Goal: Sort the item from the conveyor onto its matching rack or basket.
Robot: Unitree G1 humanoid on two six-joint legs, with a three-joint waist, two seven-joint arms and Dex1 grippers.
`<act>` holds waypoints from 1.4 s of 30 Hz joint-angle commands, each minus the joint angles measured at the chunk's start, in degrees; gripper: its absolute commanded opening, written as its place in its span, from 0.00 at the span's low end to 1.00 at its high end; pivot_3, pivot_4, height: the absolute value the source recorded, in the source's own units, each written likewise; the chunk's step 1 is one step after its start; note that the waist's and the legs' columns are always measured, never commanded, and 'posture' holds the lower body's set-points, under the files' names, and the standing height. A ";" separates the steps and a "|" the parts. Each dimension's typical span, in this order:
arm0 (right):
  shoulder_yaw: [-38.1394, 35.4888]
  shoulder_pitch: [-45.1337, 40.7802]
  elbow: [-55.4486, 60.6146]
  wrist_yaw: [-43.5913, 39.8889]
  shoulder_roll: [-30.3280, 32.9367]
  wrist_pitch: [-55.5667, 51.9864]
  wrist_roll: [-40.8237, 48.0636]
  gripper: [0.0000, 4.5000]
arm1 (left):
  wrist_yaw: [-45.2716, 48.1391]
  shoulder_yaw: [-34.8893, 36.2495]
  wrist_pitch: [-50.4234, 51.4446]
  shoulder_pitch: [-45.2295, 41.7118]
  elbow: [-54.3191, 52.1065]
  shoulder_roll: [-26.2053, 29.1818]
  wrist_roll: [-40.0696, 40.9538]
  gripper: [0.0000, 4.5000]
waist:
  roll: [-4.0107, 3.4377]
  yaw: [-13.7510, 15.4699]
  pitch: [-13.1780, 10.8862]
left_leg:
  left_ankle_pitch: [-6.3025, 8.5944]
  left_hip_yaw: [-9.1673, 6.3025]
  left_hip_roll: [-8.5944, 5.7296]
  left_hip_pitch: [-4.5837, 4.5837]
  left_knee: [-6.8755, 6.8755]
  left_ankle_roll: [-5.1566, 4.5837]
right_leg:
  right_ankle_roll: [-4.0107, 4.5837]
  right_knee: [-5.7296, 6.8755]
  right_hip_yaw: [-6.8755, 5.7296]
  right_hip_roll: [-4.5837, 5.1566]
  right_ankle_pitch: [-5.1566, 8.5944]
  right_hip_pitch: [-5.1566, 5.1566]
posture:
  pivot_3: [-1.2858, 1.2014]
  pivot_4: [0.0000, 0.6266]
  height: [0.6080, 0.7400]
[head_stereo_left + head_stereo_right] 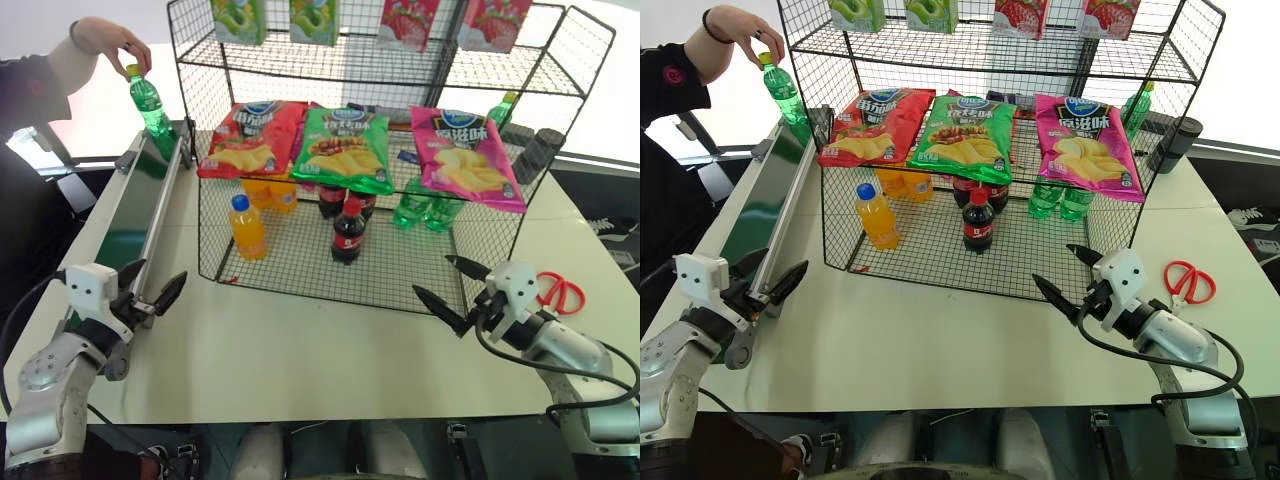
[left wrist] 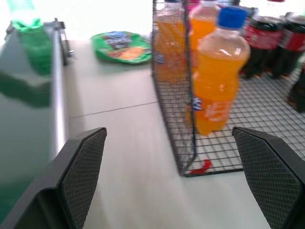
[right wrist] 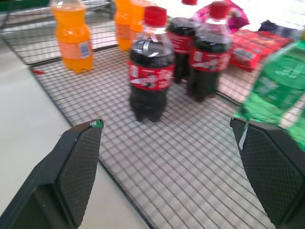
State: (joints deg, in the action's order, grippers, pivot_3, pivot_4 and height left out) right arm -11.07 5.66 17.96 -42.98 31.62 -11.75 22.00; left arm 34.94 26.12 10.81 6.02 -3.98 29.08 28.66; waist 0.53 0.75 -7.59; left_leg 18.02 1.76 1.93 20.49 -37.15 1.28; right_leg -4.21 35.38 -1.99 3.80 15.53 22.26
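Both my claws, left claw (image 1: 150, 287) and right claw (image 1: 452, 283), hang wide open and empty over the desk (image 1: 300, 350); a person's hand (image 1: 110, 40) holds the green bottle (image 1: 150, 105) upright on the conveyor (image 1: 135, 205).

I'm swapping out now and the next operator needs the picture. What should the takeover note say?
Left claw: open, holding nothing, by the near end of the conveyor.
Right claw: open, holding nothing, in front of the rack's bottom basket.
Green bottle: upright at the conveyor's far end, a person's hand on its cap.
Basket holds orange bottles, cola bottles and green ones at the right.
Done: nothing sorted yet.
Left: pick the green bottle off the conveyor, probably with the left claw, and set it with the green ones.
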 commanded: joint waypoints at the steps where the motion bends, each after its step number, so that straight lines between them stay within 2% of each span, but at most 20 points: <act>1: 3.37 -1.15 6.39 -0.61 -0.21 -1.55 1.91 0.99 | -5.09 4.10 -3.23 -1.68 3.55 -1.11 -1.11 1.00 | 0.02 -0.05 0.01 | 0.00 0.00 0.00 -0.01 0.00 0.00 | -0.04 0.00 0.00 0.00 -0.02 0.00 | 0.52 0.24 1.00; 8: 14.95 -0.38 12.32 0.62 -4.00 -2.57 -0.19 0.99 | -13.43 5.88 -6.84 -7.41 11.41 -2.56 -3.83 1.00 | 0.24 -0.03 0.09 | 0.00 -0.02 0.01 0.00 0.00 0.00 | -0.09 0.01 -0.01 -0.02 -0.05 0.02 | 0.52 0.24 1.00; 12: 19.76 0.93 13.40 1.20 -5.56 -2.17 -1.42 0.99 | -14.67 3.72 -8.12 -7.99 10.92 -3.87 -5.56 1.00 | 0.34 -0.10 0.14 | 0.00 0.00 -0.04 0.02 0.00 0.01 | -0.11 -0.02 -0.01 0.05 -0.06 0.00 | 0.52 0.24 1.00; 22: 20.33 1.25 11.13 0.95 -6.16 0.39 -1.50 0.99 | -17.64 3.24 -10.21 -8.62 13.93 -3.18 -9.50 1.00 | 0.39 -0.19 0.15 | 0.01 0.01 -0.03 0.00 0.01 0.02 | -0.08 -0.01 -0.01 0.12 -0.05 0.04 | 0.52 0.24 1.00; 42: 21.79 -1.51 8.44 -1.20 -7.42 1.91 -0.59 0.99 | -18.50 4.02 -13.15 -7.90 14.04 -3.28 -9.55 1.00 | 0.40 -0.21 0.15 | 0.02 0.01 -0.06 0.03 0.11 0.05 | 0.06 -0.03 -0.03 0.38 0.02 0.11 | 0.52 0.24 1.00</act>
State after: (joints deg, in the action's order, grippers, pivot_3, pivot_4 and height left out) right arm 10.71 4.66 25.52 -43.90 24.69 -10.79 20.56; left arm 16.89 28.52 -0.86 -1.74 11.03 24.82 19.26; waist 0.92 0.54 -7.44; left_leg 18.04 1.78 1.86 20.52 -37.04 1.34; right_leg -4.15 35.35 -2.02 4.19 15.55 22.37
